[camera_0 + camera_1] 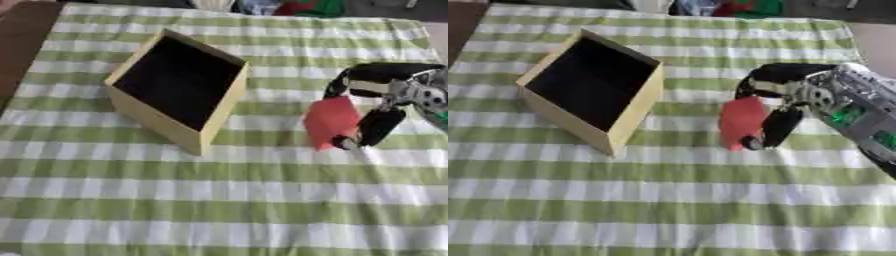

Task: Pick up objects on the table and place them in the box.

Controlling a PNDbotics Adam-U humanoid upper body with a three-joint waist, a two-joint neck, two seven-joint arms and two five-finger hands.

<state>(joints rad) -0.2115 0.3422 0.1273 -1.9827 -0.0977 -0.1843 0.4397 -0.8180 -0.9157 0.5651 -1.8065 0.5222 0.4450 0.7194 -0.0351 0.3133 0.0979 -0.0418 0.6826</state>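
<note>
Right hand [785, 107] at centre right, fingers curled round red object [741, 121], held just above cloth [667, 200]. Best lifted clear, carried left over box [214, 127] at upper left, lowered into dark opening before letting go.

Green-white checked cloth [262, 200]; tan box [166, 127], black inside; red object [331, 121], possibly pouch; black hand [785, 107].

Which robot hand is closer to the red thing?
Right. The right hand curls around the red thing, beside the box. The left hand shows in neither view.
</note>
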